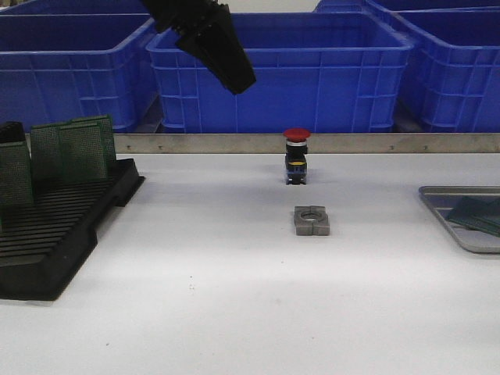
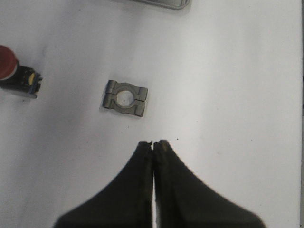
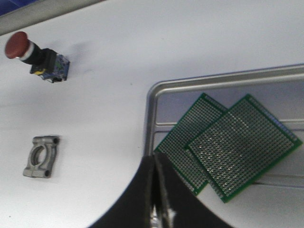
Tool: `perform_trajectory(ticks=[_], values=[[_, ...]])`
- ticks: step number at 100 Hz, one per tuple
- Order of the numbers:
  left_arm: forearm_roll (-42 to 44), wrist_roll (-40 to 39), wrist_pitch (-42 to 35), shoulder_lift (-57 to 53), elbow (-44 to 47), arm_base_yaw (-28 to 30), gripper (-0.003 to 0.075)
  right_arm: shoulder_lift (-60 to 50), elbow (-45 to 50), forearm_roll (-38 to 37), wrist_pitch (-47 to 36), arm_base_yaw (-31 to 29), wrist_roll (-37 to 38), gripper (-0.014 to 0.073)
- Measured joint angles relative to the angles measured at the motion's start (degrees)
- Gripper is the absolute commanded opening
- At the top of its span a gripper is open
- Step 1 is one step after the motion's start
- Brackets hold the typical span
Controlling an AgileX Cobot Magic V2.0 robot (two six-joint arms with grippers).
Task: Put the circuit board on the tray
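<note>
The silver tray [image 1: 459,237] lies at the table's right edge. It shows in the right wrist view [image 3: 223,78] with two green circuit boards [image 3: 242,145] overlapping in it, and they show in the front view [image 1: 478,212]. More green boards [image 1: 82,148] stand in the black slotted rack [image 1: 55,226] at the left. My left gripper [image 1: 241,84] is shut and empty, high above the table's middle; in its wrist view [image 2: 154,142] it hangs over bare table. My right gripper [image 3: 154,157] is shut and empty above the table, short of the tray; it is out of the front view.
A red push button [image 1: 297,156] stands mid-table with a grey metal clamp [image 1: 312,220] in front of it. Both show in the left wrist view [image 2: 9,71] [image 2: 125,98]. Blue crates [image 1: 281,70] stand behind a metal rail [image 1: 234,143].
</note>
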Motion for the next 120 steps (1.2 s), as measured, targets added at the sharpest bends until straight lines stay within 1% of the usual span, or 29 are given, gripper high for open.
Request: perform_trajectory(ticks=[14,38,50,64,83,94,120], values=[[0.13,-3.03,0.14,-1.63,0.00,1.97,-0.0020,-5.01,0.00,-0.13,-0.73,2.88,-1.02,-0.0061],[0.23,-8.34,0.34,-8.31,0.17,5.86,-0.0020,-13.51,1.21,-0.40,-8.59,15.53,-3.00,-0.0061],[0.46,-10.55,-3.26,-13.82,3.41,6.89,-0.0020,-18.09,2.79,-0.40,-13.25,20.80,-3.00,-0.0061],[0.75,-11.94,-11.26,-22.11,11.94,6.90,-0.0020,-24.41,5.66,-0.40,-19.71,26.53,-3.00,-0.0061],[-0.94,-12.44,-25.35,-35.42,28.67,6.90,-0.0020,-34.06,10.86,-0.19,-28.39,34.61,-4.05,-0.0061],[-3.96,-12.58,-31.98,-42.55,37.34,6.90,-0.0020,-39.60,13.26,-0.03,-30.98,36.40,-4.82,-0.0061],[-11.60,-11.02,-47.76,-58.58,56.43,6.90,-0.0020,-55.51,19.14,0.17,-32.14,36.81,-5.09,-0.0061]])
